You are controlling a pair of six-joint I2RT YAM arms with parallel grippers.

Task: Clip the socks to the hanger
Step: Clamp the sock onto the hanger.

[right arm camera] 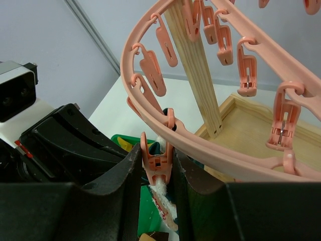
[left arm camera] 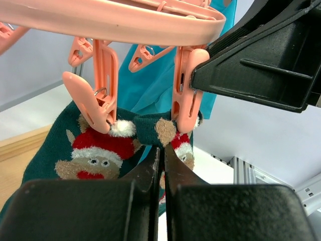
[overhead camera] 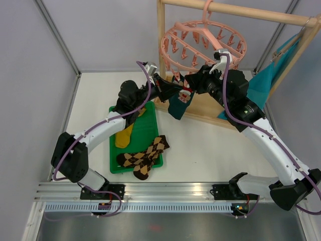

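The pink hanger hangs from the wooden rack's top bar. A dark teal sock with a red-white Christmas figure dangles below its ring. In the left wrist view two clips sit on the sock's cuff. My left gripper is shut on the cuff's lower edge between them. My right gripper is shut on one clip, and the sock's white fluff sits in that clip's mouth. Both grippers meet under the ring's near edge.
A green tray at centre left holds a mustard sock and brown argyle socks. The wooden rack base lies behind the grippers. A turquoise cloth hangs at the right. Grey walls enclose the table.
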